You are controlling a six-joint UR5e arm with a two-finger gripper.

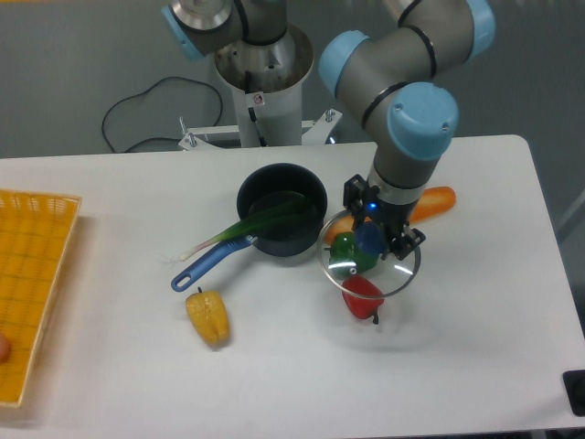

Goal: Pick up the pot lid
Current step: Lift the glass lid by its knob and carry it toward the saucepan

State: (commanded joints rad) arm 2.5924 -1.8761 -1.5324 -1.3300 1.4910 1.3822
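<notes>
White tabletop (119,366) is overhung by the pot lid (373,267), its blue knob (370,240) clamped in the gripper (380,216), presumably so that it can be lifted securely.

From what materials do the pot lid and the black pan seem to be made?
The pot lid looks like clear glass, possibly plastic: the green pepper shows through it; its thin, shiny rim suggests metal. The black pan seems metal with a dark coating, judging by its even, dull surface, though the picture leaves it open.
</notes>
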